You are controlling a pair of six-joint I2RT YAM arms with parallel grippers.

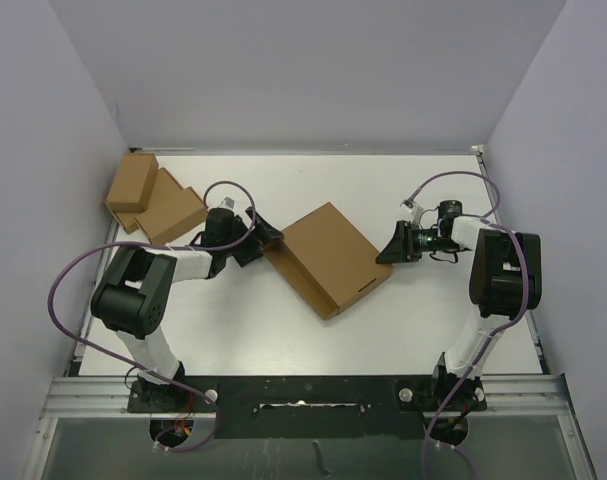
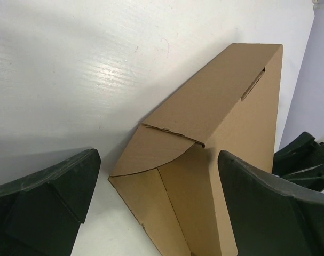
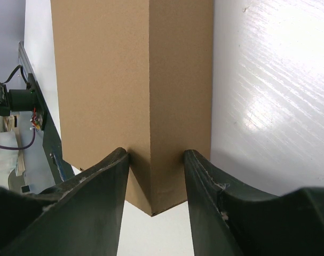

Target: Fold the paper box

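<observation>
The paper box (image 1: pixel 328 258) is a shallow brown cardboard mailer lying diagonally mid-table. In the right wrist view my right gripper (image 3: pixel 156 154) is shut on the box's (image 3: pixel 129 80) right corner, one finger pressing on each side of the vertical edge. From above, that gripper (image 1: pixel 388 248) meets the corner from the right. My left gripper (image 1: pixel 268 240) stands open at the box's left end. In the left wrist view its fingers (image 2: pixel 49 192) spread wide on either side of the box's (image 2: pixel 215 106) open end, where a curved flap sticks out, and they touch nothing.
Two smaller brown cardboard boxes (image 1: pixel 133 180) (image 1: pixel 173 212) lie at the back left, close behind the left arm. Grey walls close in the table (image 1: pixel 283 330) on three sides. A purple cable (image 1: pixel 68 290) loops beside the left arm.
</observation>
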